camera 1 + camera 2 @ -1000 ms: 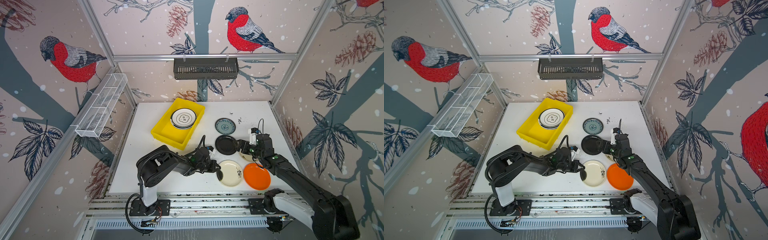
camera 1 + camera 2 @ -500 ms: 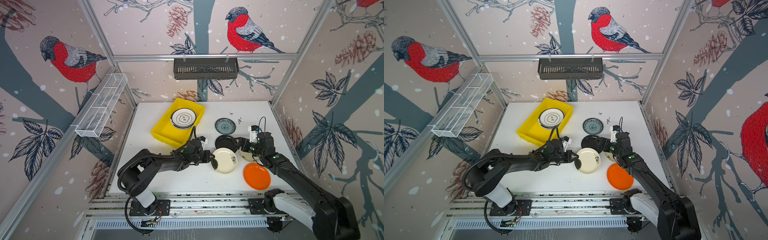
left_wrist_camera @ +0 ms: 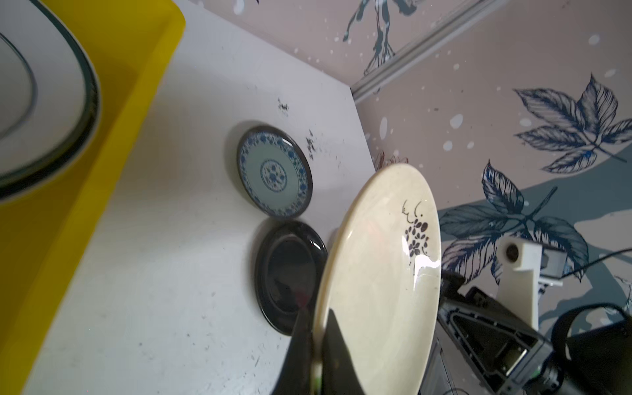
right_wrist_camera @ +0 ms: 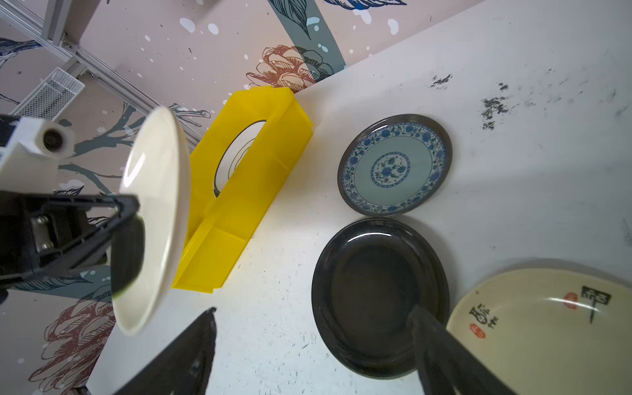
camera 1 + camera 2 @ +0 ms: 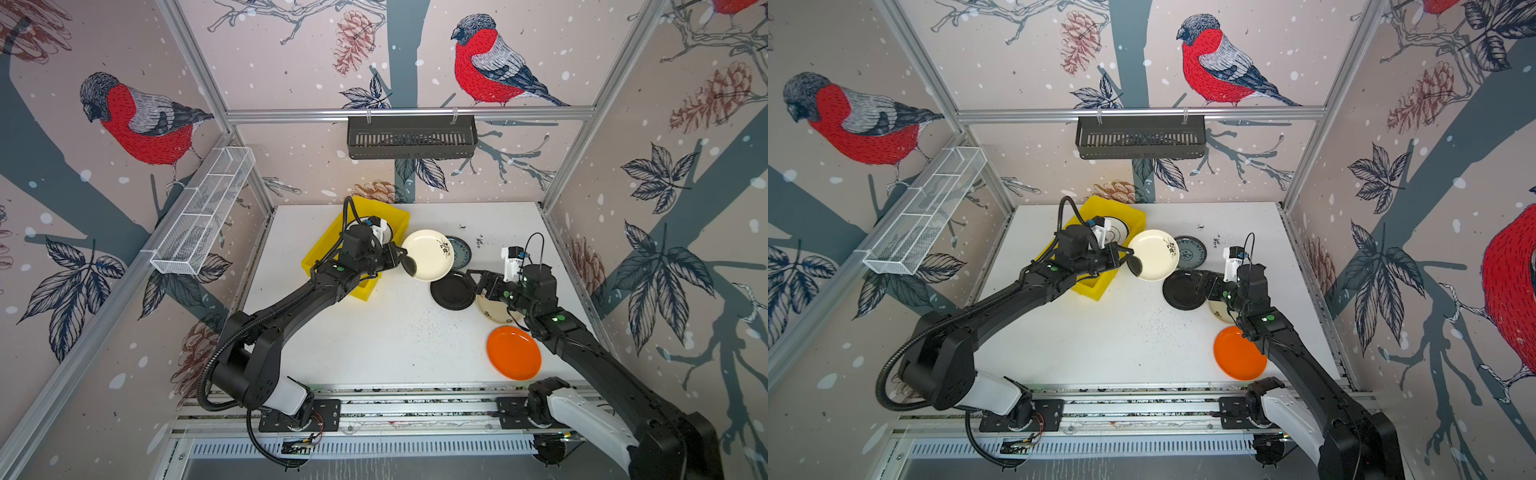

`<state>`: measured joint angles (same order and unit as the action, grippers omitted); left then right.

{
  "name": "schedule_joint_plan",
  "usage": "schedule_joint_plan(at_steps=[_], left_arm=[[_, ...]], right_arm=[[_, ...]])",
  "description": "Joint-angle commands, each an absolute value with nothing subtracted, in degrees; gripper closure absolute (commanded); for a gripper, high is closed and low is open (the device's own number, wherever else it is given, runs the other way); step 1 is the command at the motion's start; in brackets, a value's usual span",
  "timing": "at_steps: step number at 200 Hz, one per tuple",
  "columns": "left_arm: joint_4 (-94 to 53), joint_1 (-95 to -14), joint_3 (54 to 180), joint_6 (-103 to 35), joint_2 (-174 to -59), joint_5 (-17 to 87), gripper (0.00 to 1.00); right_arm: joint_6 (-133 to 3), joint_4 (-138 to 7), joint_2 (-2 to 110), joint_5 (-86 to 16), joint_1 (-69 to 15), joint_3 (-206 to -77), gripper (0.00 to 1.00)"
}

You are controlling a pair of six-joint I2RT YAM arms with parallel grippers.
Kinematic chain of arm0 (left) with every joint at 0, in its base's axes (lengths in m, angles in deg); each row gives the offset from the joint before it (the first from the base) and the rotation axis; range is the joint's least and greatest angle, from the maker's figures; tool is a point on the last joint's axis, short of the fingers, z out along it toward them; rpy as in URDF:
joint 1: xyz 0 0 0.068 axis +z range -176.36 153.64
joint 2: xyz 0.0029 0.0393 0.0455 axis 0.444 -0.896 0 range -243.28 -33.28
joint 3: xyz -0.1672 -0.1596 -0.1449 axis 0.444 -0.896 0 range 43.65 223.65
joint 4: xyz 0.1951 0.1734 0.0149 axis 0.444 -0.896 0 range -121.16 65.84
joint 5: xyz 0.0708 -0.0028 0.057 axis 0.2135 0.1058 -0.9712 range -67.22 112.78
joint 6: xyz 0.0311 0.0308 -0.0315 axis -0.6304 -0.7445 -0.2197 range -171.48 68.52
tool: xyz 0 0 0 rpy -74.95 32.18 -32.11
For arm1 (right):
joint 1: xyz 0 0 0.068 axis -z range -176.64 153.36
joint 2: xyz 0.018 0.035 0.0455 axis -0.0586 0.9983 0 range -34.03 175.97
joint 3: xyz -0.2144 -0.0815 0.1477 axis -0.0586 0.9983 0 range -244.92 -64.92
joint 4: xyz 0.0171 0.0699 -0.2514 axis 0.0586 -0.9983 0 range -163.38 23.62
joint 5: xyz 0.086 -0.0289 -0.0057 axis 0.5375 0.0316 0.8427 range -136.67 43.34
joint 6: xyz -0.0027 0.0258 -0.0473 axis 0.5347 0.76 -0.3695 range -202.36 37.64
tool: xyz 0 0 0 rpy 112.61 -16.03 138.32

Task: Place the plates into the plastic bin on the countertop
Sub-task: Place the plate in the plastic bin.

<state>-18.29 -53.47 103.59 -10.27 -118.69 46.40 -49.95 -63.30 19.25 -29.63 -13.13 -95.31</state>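
Note:
My left gripper (image 5: 405,259) (image 3: 316,314) is shut on the rim of a cream floral plate (image 5: 430,255) (image 3: 383,273) and holds it tilted in the air, just right of the yellow plastic bin (image 5: 361,291) (image 4: 246,191). A white plate with a dark rim (image 5: 1121,228) (image 3: 41,102) lies in the bin. My right gripper (image 5: 478,282) (image 4: 313,309) is open, high over the edge of a black plate (image 5: 451,291) (image 4: 372,294). On the countertop (image 5: 374,340) also lie a teal patterned plate (image 5: 461,253) (image 4: 393,164), a cream lettered plate (image 4: 547,331) and an orange plate (image 5: 514,352).
A black slotted basket (image 5: 411,137) hangs on the back wall. A white wire rack (image 5: 203,216) hangs on the left wall. The left arm reaches over the bin's near end. Aluminium rails run along the countertop's front edge.
My left gripper has lifted the cream floral plate off the front of the countertop and carried it back, up beside the bin. The right gripper has barely moved.

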Motion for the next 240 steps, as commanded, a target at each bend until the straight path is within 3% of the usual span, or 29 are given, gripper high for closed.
schedule_joint_plan(at_steps=[1, 31, 63, 130, 233, 240], left_arm=[[-16.34, -50.04, 104.56, -11.27, -118.73, 43.68, 1.00], [-12.50, -43.14, 105.45, -8.52, -121.16, 42.36, 1.00], [-12.71, -38.86, 108.10, -9.50, -124.73, 33.60, 1.00], [-26.10, -36.20, 124.67, -16.09, -139.99, 20.07, 1.00], [-32.02, -36.11, 130.46, -17.77, -148.59, 20.95, 1.00], [-32.00, -36.11, 130.26, -17.95, -148.47, 21.35, 0.86]], right_arm=[[-50.43, -61.89, 18.95, -29.93, -13.11, -94.47, 0.11], [-50.98, -62.51, 18.97, -30.22, -12.69, -93.80, 0.11], [-51.02, -61.98, 18.70, -29.96, -12.27, -92.80, 0.10], [-52.12, -62.70, 18.43, -29.85, -10.70, -91.84, 0.10], [-51.77, -61.98, 18.79, -28.14, -8.63, -90.41, 0.10], [-51.77, -62.06, 18.79, -28.11, -8.58, -90.41, 0.10]])
